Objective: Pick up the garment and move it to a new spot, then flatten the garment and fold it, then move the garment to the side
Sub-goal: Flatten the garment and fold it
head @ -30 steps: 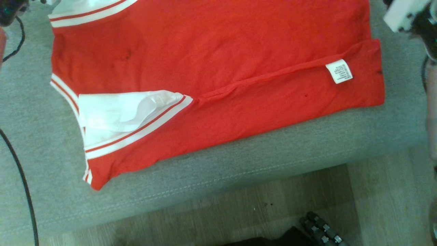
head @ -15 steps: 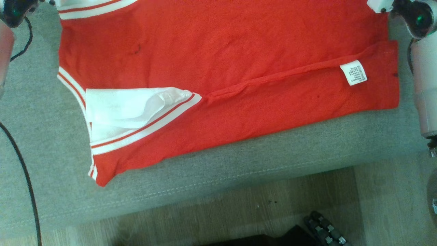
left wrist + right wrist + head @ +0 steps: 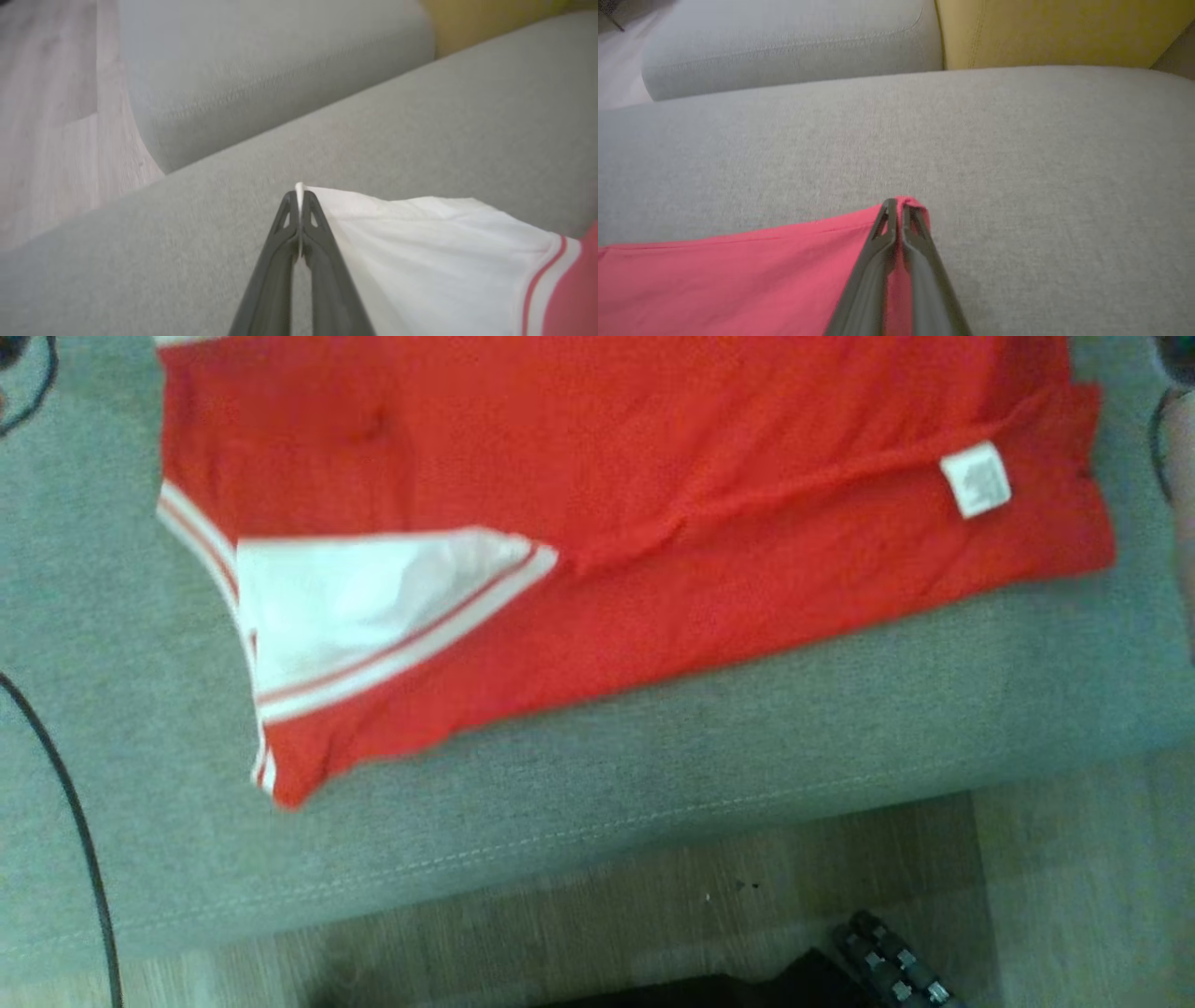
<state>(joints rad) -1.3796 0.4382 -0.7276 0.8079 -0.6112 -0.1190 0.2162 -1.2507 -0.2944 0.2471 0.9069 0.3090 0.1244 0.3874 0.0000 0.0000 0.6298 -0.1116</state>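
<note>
Working the rig from afar, I am looking down on the red fabric garment with white, red-striped sleeves (image 3: 607, 457), which is lying spread across the grey upholstered sofa cushion (image 3: 597, 784), its near edge running close to the cushion's front seam. My left gripper (image 3: 299, 198) is clamping shut on the tip of a white sleeve (image 3: 420, 233) at the far left, while my right gripper (image 3: 899, 205) is pinching the garment's red far-right corner. A white care label (image 3: 976, 479) is showing near the right hem. Pale wood flooring (image 3: 653, 924) is lying below the cushion's near edge, and a yellow cushion (image 3: 1041, 32) is sitting beyond.
</note>
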